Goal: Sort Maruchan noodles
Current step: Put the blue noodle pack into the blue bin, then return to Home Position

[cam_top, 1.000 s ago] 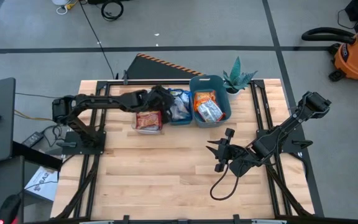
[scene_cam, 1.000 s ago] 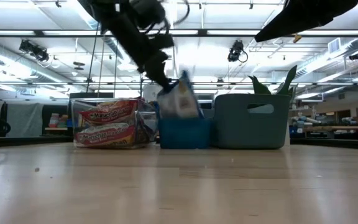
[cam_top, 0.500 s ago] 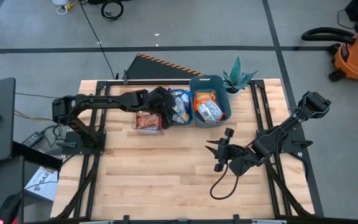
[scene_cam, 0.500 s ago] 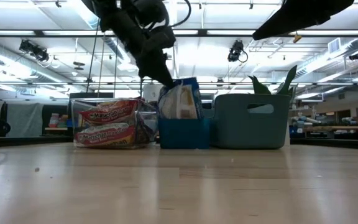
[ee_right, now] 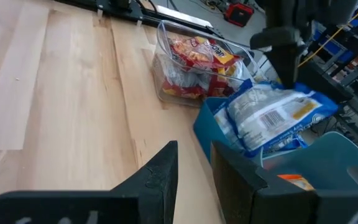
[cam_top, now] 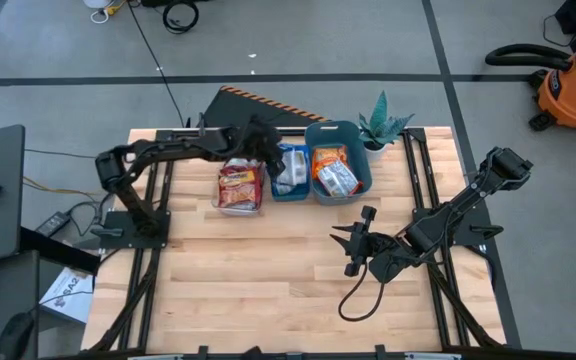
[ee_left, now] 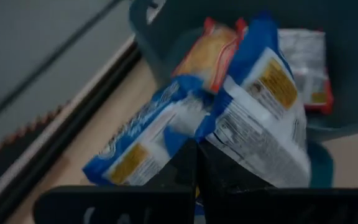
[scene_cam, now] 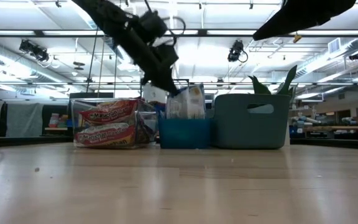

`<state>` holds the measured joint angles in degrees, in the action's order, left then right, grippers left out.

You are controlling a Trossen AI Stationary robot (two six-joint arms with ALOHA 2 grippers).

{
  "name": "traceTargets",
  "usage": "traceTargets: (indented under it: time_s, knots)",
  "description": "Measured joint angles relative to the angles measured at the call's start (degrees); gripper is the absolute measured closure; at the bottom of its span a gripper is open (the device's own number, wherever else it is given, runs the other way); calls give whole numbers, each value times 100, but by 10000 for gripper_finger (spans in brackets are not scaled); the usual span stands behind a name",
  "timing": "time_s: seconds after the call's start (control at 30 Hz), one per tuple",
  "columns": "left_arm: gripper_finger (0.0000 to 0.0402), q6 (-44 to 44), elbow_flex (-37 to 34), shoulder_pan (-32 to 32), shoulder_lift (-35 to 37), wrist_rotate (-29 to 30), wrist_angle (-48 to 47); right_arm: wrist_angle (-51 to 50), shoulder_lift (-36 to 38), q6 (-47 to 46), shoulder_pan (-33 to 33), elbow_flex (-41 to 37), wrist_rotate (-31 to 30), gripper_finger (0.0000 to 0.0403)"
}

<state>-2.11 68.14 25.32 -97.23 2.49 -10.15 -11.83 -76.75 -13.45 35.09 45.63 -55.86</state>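
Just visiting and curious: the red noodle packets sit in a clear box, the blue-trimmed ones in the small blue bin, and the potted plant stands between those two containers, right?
Not quite. The potted plant stands at the table's back edge beside the larger grey-blue bin, not between the two. The high view shows the clear box with its red packets right beside the small blue bin, where the left end effector hovers.

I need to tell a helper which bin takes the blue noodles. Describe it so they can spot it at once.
At the table's far edge, three containers stand in a row beside a potted plant. The one you want is the small blue bin in the middle, with blue-trimmed packets sticking up out of it. Its neighbours are a clear tub of red packets and a larger grey-blue bin.
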Motion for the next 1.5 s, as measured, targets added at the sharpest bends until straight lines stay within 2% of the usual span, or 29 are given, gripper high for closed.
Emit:
traceTargets:
  time_s: [0.17,0.37,0.53,0.8,0.9,1.07,1.23,1.37,1.5]
  knots:
    - [390,-177,-3,232,-267,-236,-252,-23,0,-38,0,0,3,301]
    - [382,-199,-4,46,-301,-257,-715,21,0,-92,1,0,3,301]
    - [334,-144,-4,-239,-301,-482,-837,25,0,-61,-4,0,3,301]
    - [243,330,-4,-674,-404,-57,-835,58,0,-111,2,-2,5,301]
    - [226,548,97,-640,-171,315,-1203,6,2,-129,62,-5,-15,301]
    - [217,712,158,-614,518,342,-1203,-188,366,-270,155,-7,-123,314]
    - [216,773,-498,-795,976,128,-674,-271,975,-484,31,-460,55,336]
    - [216,676,-1455,-882,1452,103,-28,338,1653,-426,-55,-1163,494,352]
    - [216,438,-2290,-882,2237,-200,539,829,2439,-140,-185,-1787,1016,366]
